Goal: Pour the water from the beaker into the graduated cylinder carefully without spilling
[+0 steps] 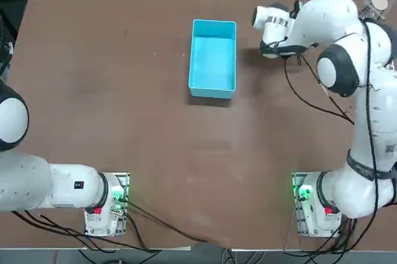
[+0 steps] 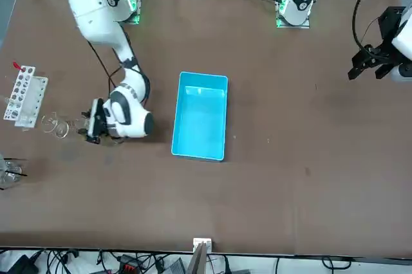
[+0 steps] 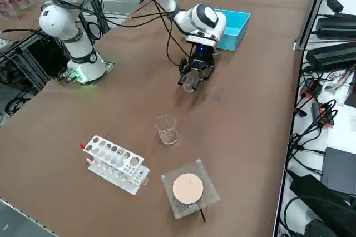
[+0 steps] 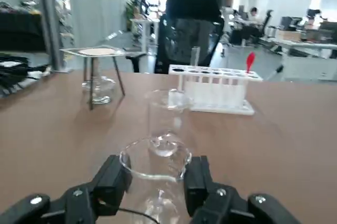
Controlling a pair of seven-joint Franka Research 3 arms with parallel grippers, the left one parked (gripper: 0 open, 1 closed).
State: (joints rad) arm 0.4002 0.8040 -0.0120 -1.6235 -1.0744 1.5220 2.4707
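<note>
— Is it gripping?

— Yes, the right gripper (image 4: 154,182) is clamped on the beaker (image 4: 156,163), near the graduated cylinder (image 3: 166,129).

— Then carry it level, and tip only once it's over the rim.

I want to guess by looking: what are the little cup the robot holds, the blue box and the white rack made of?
The beaker in the right gripper looks like clear glass: see-through, shiny rim. The blue box looks like smooth plastic. The white rack is probably plastic too.
</note>
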